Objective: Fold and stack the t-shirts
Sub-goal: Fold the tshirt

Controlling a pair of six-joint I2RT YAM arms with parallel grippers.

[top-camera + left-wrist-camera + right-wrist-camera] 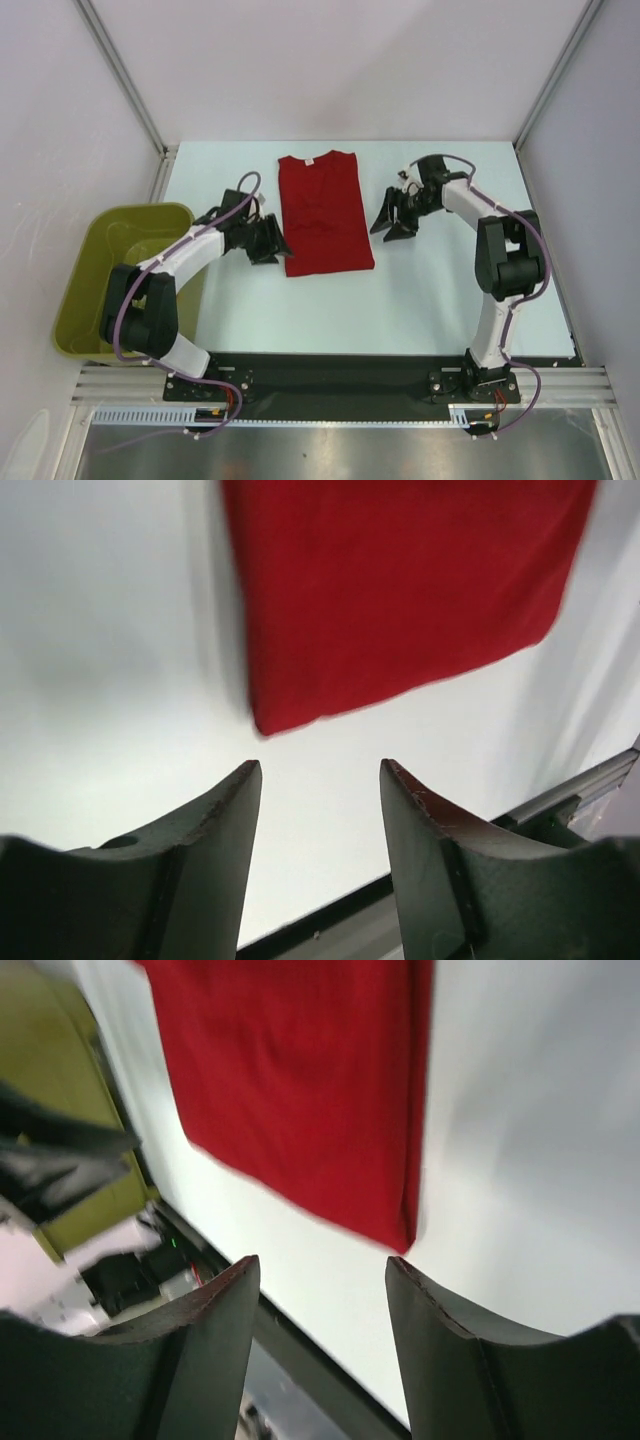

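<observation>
One dark red t-shirt (322, 212) lies flat on the white table, folded lengthwise into a tall narrow rectangle with its neck at the far end. My left gripper (272, 240) hovers just off its left edge, jaws open and empty. In the left wrist view the t-shirt (400, 590) ends in a near corner just beyond the open left gripper (320, 770). My right gripper (398, 222) stands off the right edge, also open with nothing in it. From the right wrist, the t-shirt (300, 1090) shows its near right corner beyond the open right gripper (322, 1265).
An olive-green basket (125, 270) sits at the table's left edge beside the left arm; it also shows as the basket (60, 1110) in the right wrist view. The black base rail (330, 375) runs along the near edge. Grey walls close in the sides.
</observation>
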